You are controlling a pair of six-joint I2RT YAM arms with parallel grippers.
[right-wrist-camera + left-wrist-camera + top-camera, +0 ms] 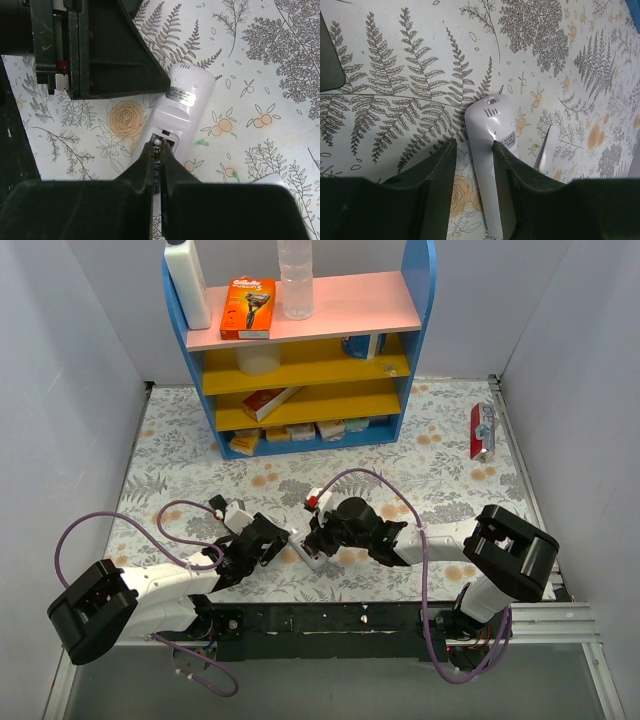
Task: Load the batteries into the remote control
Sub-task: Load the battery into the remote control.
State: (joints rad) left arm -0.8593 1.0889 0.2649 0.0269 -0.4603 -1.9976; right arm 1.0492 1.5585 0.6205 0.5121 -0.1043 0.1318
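Black right gripper (156, 150) pinches a slim purple-blue, silver-tipped battery (157, 143), its tip at the white plastic remote control (187, 100) just ahead. Part-open left gripper (473, 145) is beside that remote, one finger touching.

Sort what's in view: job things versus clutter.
Job: remote control; battery, clamped in right gripper; left gripper, beside the remote control.
Lying about: blue shelf; razor box; white bottle; clear bottle; red packet.
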